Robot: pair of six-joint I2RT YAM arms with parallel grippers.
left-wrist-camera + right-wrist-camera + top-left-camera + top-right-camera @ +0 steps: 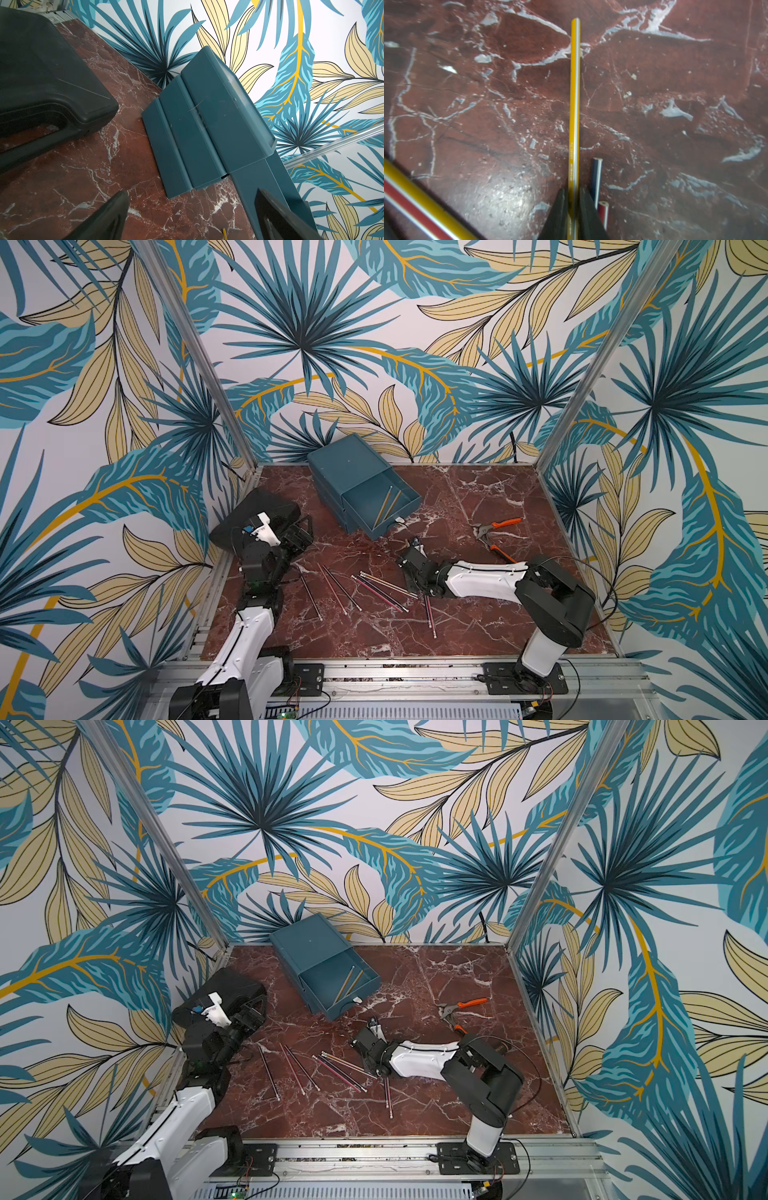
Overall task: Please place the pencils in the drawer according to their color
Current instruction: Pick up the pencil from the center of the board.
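Red marble bench [478, 626], leafy walls [374, 344]: our right tool [574, 193] pinches a yellow pencil [575, 93] low among the loose pencils [376, 593]; left tool [192, 192] spread wide by the open drawer [336, 460]. Next we lift and carry it there, we reckon

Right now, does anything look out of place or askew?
The chest sits skewed to the table's edges, top drawer pulled out. Orange pliers lie on the table, handles spread: a stray tool. Nothing looks spilled or damaged.
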